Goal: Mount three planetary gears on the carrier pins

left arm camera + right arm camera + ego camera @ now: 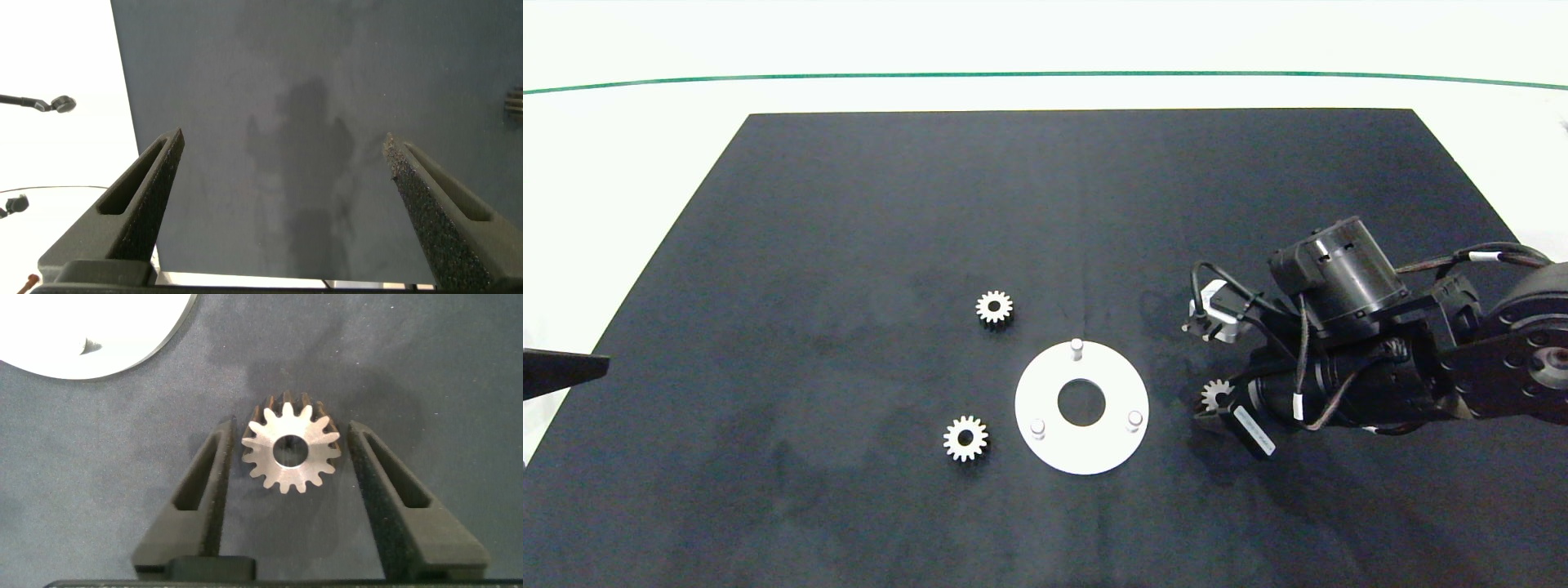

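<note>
A large matte black rectangular mat point(849, 245) covers most of a glossy white table point(645, 139); a thin green line point(1045, 74) curves across the white surface beyond the mat's far edge

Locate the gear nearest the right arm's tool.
In the head view, that gear lies on the black mat just right of the white carrier disc, between the open fingers of the right tool.

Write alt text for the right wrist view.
The right gripper straddles a small silvery gear lying flat on the dark mat, its open fingers either side and not yet touching the teeth. The white carrier disc's edge shows nearby.
</note>
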Controlling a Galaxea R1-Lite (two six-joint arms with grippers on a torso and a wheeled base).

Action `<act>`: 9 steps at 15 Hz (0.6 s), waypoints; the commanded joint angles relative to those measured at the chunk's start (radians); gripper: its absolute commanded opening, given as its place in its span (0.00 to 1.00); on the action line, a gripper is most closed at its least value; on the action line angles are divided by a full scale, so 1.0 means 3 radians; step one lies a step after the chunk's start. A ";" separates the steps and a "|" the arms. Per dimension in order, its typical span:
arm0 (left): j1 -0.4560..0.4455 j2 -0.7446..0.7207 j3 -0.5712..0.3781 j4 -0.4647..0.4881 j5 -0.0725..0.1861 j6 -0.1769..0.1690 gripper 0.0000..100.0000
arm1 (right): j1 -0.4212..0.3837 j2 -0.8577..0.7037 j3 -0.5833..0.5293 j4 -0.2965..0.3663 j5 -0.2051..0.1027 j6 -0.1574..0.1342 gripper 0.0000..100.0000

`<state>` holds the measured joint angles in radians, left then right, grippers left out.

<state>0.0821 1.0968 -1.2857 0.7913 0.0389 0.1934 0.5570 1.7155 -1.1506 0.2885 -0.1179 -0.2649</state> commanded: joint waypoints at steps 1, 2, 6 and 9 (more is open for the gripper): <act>0.0002 -0.0010 0.0001 0.0016 0.0003 0.0005 1.00 | 0.0010 0.0003 0.0011 0.0005 -0.0001 -0.0007 0.48; -0.0003 -0.0020 0.0001 0.0016 0.0003 0.0005 1.00 | 0.0010 0.0003 0.0011 0.0005 -0.0001 -0.0007 0.45; -0.0003 -0.0020 0.0001 0.0016 0.0003 0.0005 1.00 | 0.0015 -0.0027 0.0021 0.0005 -0.0001 -0.0007 0.37; -0.0008 -0.0036 0.0011 0.0021 0.0003 0.0005 1.00 | 0.0122 -0.0237 0.0016 0.0005 -0.0001 0.0014 0.31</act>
<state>0.0802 1.0885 -1.2830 0.7932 0.0394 0.1934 0.5747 1.6900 -1.1445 0.2896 -0.1172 -0.2617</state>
